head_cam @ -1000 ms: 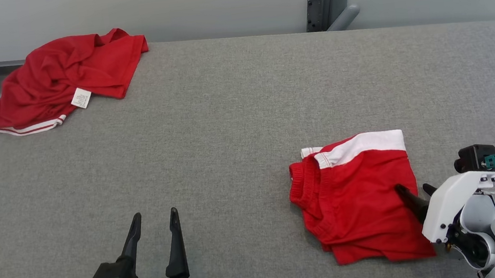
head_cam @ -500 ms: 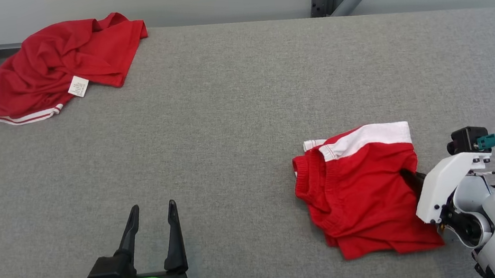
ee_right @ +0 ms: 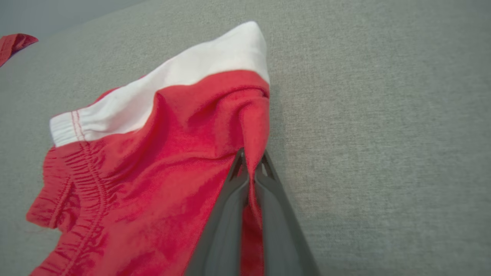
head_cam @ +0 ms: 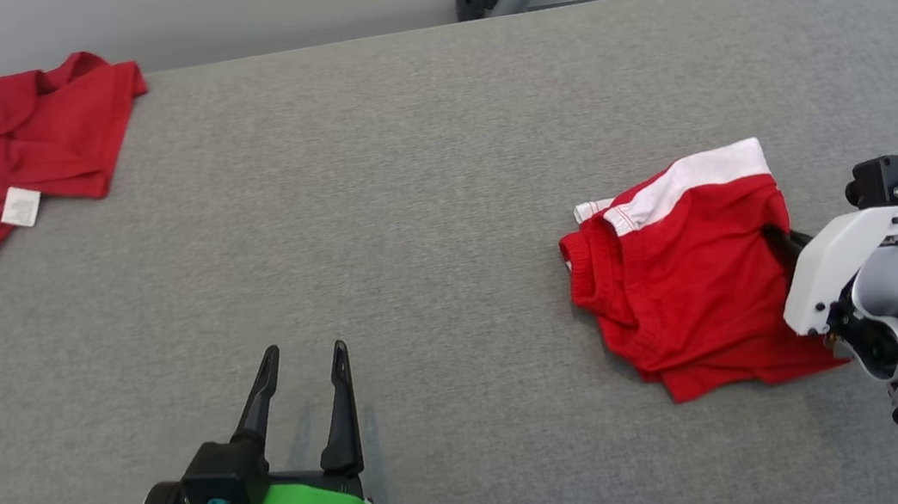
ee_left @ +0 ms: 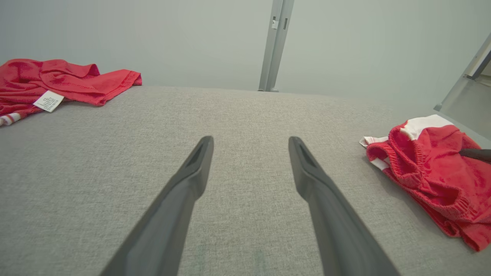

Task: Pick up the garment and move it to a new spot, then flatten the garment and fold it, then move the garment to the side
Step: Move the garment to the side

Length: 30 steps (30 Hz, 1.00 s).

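At right of the head view, the right gripper (head_cam: 771,232) clamps a thin fold of the red shorts (head_cam: 686,273); it could slip out or drag them unfolded; the left gripper (head_cam: 305,349) gapes wide.

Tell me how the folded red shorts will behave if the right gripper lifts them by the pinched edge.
Likely floppy: the red shorts bunch and crease where the right gripper pinches a fold. Probably light, thin knit. The stacked layers look loose, so the fold may sag open; the textured grey surface could drag it.
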Tool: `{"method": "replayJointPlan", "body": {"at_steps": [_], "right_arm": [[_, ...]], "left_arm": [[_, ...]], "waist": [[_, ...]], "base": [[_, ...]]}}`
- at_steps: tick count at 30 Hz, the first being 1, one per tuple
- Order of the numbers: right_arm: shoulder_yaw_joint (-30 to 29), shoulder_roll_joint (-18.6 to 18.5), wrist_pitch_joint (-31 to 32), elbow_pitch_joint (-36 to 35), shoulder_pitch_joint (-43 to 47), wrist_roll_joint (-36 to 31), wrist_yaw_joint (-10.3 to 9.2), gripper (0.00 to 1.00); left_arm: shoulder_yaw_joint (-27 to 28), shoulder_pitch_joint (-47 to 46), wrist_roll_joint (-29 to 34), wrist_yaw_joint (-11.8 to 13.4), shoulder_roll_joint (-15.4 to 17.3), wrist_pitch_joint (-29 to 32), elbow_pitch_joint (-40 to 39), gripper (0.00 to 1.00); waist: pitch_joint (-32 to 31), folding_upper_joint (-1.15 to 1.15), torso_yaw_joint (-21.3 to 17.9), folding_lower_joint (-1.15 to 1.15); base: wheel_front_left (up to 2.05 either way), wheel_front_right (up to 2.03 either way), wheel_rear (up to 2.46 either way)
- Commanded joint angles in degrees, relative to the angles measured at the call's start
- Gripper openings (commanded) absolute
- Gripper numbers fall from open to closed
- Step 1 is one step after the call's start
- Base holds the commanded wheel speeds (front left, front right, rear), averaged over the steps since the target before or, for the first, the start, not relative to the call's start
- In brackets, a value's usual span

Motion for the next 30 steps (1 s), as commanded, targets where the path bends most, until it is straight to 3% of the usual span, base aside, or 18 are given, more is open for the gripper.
{"method": "replayJointPlan", "body": {"at_steps": [1, 7, 13, 23, 30], "right_arm": [[-0.1, -0.8, -0.7, 0.4, -1.5, -0.4, -0.1, 0.0], [0.2, -2.2, -2.1, 2.1, -6.0, -1.5, -0.1, 0.0], [0.7, -3.1, -3.6, 4.0, -10.7, -2.6, -0.1, 0.0], [2.6, -4.6, -7.3, 8.3, -16.9, -5.4, -0.1, 0.0], [-1.2, -8.0, -11.4, 12.5, -21.3, -4.9, -0.1, 0.0]], "left_arm": [[-0.2, -1.5, 0.6, -0.2, 0.1, 0.0, 0.1, 1.0], [-0.7, -3.7, 1.9, -0.8, 0.2, 0.0, 0.4, 1.0], [-0.6, -5.9, 3.0, -1.2, 0.8, 0.0, 0.5, 1.0], [-0.7, -7.1, 3.9, -1.2, 1.9, 0.0, 0.7, 1.0], [-1.0, -7.7, 3.9, -0.8, 2.6, 0.2, -1.2, 1.0]], "waist": [[2.0, 0.0, -5.6, 0.0], [4.3, 0.0, -12.1, 0.0], [6.9, 0.0, -15.6, 0.0], [9.2, 0.0, -14.7, 0.0], [11.6, 0.0, -11.8, 0.0]], "base": [[0.0, 0.0, 0.0], [0.0, 0.0, 0.0], [0.0, 0.0, 0.0], [0.0, 0.0, 0.0], [0.0, 0.0, 0.0]]}}
